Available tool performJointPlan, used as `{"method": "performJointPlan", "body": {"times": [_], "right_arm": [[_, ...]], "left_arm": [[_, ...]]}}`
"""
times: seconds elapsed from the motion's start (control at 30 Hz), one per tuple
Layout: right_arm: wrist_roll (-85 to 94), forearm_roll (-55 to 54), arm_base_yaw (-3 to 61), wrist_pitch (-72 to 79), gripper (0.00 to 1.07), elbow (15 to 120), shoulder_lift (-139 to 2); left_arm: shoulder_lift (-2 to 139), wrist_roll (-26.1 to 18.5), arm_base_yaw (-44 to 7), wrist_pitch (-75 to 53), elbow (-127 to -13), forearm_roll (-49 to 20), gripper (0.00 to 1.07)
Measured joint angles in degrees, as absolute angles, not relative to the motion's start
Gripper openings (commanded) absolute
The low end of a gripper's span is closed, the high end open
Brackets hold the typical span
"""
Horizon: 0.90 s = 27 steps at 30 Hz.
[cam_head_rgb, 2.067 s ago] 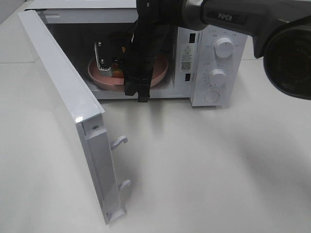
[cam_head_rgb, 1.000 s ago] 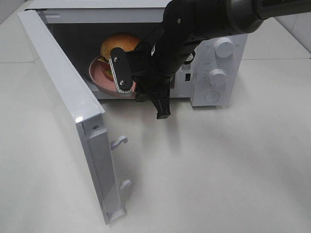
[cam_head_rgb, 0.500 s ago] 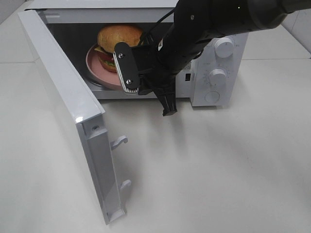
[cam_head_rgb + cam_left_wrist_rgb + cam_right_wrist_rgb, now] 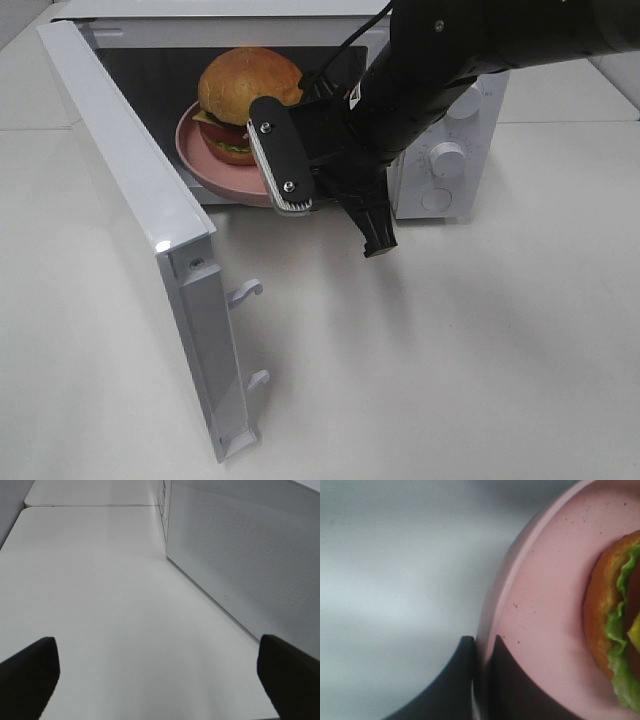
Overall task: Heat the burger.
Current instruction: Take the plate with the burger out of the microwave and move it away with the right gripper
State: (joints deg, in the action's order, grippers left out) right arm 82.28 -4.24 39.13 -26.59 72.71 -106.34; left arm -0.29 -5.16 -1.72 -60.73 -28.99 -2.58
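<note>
The burger [image 4: 245, 95], with a brown bun, dark patty and green lettuce, sits on a pink plate [image 4: 200, 150] at the mouth of the open microwave [image 4: 440, 150]. My right gripper [image 4: 290, 195] is shut on the plate's near rim. The right wrist view shows its two dark fingers [image 4: 455, 680] pinching the rim of the plate [image 4: 545, 605], with the burger's [image 4: 615, 615] lettuce edge close by. My left gripper [image 4: 160, 680] stands open over bare table beside the microwave's perforated side wall and holds nothing. It does not show in the exterior high view.
The microwave door [image 4: 140, 200] swings wide open to the left, its two latch hooks [image 4: 245, 292] pointing into the space in front. Two control dials [image 4: 450, 158] sit on the right panel. White table [image 4: 450, 350] spreads in front.
The right arm has drawn back to the right and toward the front. The plate and burger came with it, from deep in the cavity to the opening. The door has not moved.
</note>
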Motion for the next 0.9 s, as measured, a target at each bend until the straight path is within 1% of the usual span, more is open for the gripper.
{"method": "performJointPlan", "body": {"times": [0.3,0.6,0.9], "right_arm": [[80.67,-4.01,40.28,-28.71,0.00,72.59,-104.91],[78.72,-3.78,40.91,-29.45,0.00,68.70,-100.96],[74.66,-3.15,41.08,-30.60,0.00,68.53,-98.66]], "left_arm": [[-0.29,-5.16,-1.72,-60.73,-28.99,-2.58,1.03],[-0.29,-5.16,-1.72,-60.73,-28.99,-2.58,1.03],[-0.29,-5.16,-1.72,-60.73,-28.99,-2.58,1.03]]}}
